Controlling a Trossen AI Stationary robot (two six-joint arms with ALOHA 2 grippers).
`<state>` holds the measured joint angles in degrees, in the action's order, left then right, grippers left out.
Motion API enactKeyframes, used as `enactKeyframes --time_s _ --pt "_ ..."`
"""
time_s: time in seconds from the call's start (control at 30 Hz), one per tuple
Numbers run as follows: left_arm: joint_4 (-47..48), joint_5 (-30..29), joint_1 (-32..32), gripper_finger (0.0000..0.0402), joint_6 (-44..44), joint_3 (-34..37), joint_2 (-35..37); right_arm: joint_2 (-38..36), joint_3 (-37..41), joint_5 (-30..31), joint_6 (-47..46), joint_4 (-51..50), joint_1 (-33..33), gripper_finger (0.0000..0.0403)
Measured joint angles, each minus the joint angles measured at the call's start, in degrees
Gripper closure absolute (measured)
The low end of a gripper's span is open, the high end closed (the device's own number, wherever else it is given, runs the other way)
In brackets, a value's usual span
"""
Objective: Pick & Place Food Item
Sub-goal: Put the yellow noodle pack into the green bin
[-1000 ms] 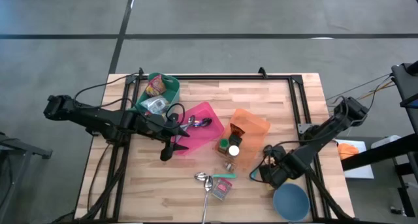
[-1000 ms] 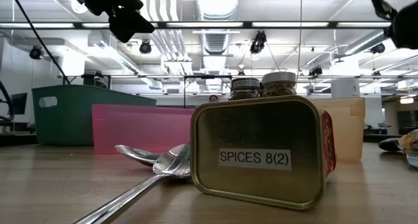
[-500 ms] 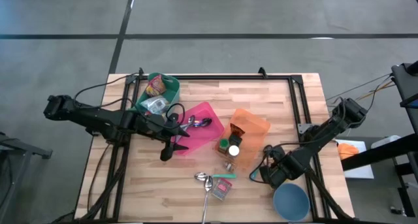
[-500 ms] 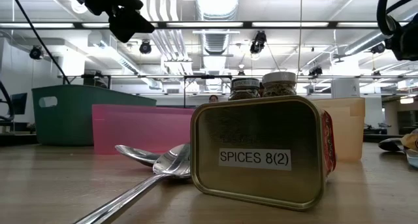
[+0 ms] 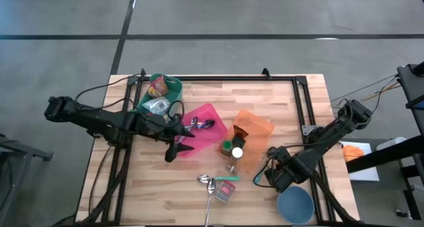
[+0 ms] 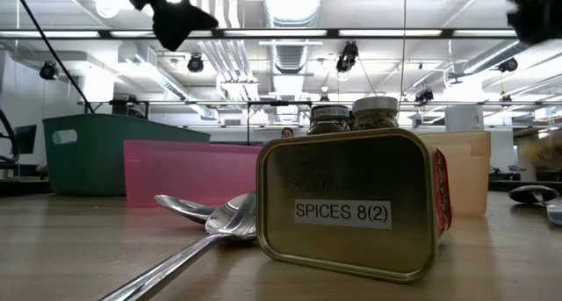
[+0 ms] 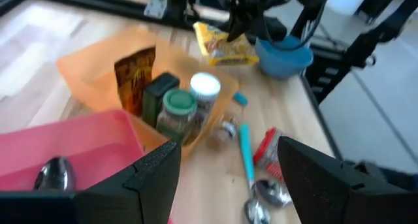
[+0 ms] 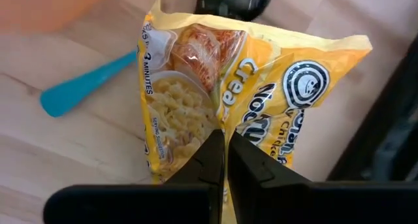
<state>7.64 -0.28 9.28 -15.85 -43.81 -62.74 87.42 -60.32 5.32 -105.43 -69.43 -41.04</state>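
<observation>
Near the table's right front, just beside the blue bowl [image 5: 295, 204], your right gripper [image 8: 225, 160] is clamped shut on the yellow noodle packet [image 8: 230, 100], pinching its lower edge; the packet looks lifted off the wood, though you can't be sure. Your left gripper [image 5: 171, 149] hangs with fingers spread and empty at the pink bin [image 5: 213, 139].

Spice tin [image 6: 351, 204] (labelled), spoons [image 6: 206, 218]
</observation>
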Motion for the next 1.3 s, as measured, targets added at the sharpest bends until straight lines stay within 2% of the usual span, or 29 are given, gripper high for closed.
enactKeyframes --time_s 0.3,0.63,0.83,1.1,1.3 --pt "-6.8 -0.4 -0.1 0.0144 -4.3 0.0 -1.0 0.0 -10.7 11.1 4.3 -11.9 -0.6 0.0395" --pt "-18.6 -0.4 -1.3 0.0144 -8.7 -0.4 -8.3 0.0 -16.3 25.9 15.0 -13.4 -0.5 0.0395" --pt "-19.8 0.2 -3.2 0.0144 -12.5 -2.6 -12.6 0.0 -17.0 29.3 20.4 -12.7 -0.4 0.0395" --pt "-19.7 1.3 -4.3 0.0144 -12.7 -6.7 -17.2 0.6 -16.8 32.7 30.2 -11.8 -0.3 0.0395" --pt "-20.0 1.4 -4.9 0.0144 -12.8 -9.5 -18.5 2.7 -16.7 38.3 47.4 -6.8 0.4 0.0395"
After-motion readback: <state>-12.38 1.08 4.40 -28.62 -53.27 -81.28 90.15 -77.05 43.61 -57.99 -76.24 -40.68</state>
